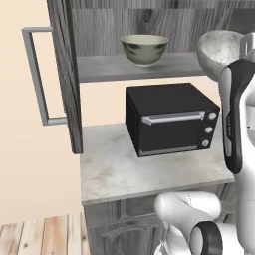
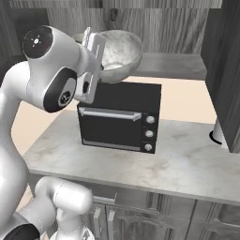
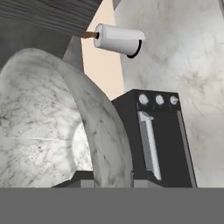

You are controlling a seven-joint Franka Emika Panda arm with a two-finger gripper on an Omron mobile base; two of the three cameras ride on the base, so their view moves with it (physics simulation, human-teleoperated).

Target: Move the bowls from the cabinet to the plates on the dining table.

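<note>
The pale marbled bowl (image 2: 119,54) hangs in the air in front of the cabinet shelf (image 2: 173,65), above the black oven. My gripper (image 3: 111,179) is shut on its rim, and the bowl's inside (image 3: 43,131) looms large at the left of the hand view. The greenish mottled bowl (image 1: 144,49) stands upright on the shelf of the dark grey cabinet (image 1: 99,30), left of the held bowl (image 1: 219,50). The plates and the dining table are out of view.
A black oven (image 1: 172,119) sits on the small marble counter (image 1: 149,172) under the shelf. The cabinet's left door (image 1: 62,74) stands open with its bar handle (image 1: 37,74) sticking out. A paper towel roll (image 2: 218,136) is at the counter's right, below the right door (image 2: 229,70).
</note>
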